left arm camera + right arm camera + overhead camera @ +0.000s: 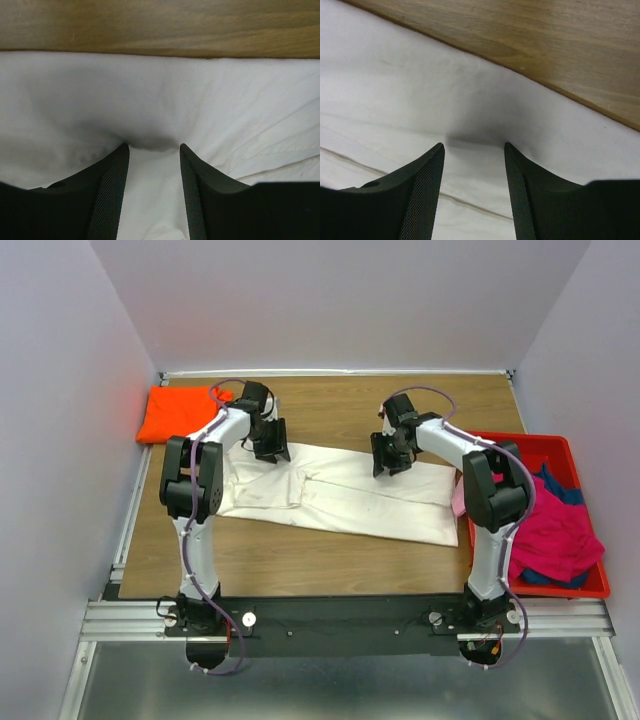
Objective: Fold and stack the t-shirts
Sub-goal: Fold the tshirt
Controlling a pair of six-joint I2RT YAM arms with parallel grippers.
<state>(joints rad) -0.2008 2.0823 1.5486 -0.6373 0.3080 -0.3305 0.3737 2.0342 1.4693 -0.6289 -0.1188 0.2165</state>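
A large cream-white pair of trousers (350,502) lies spread across the middle of the table. My left gripper (270,452) is open, its tips pressed down on the trousers' far edge at the left; white cloth (155,100) fills that wrist view between the fingers (112,190). My right gripper (388,465) is open and pressed on the far edge at the right; the right wrist view shows cloth (420,100) and bare wood beyond. A folded orange t-shirt (180,415) lies at the far left corner. Magenta (555,535), pale pink and dark blue shirts fill the bin.
A rigid red plastic bin (550,446) stands at the right edge of the wooden table (330,405). Grey walls close in the left, back and right sides. A metal rail runs along the near edge.
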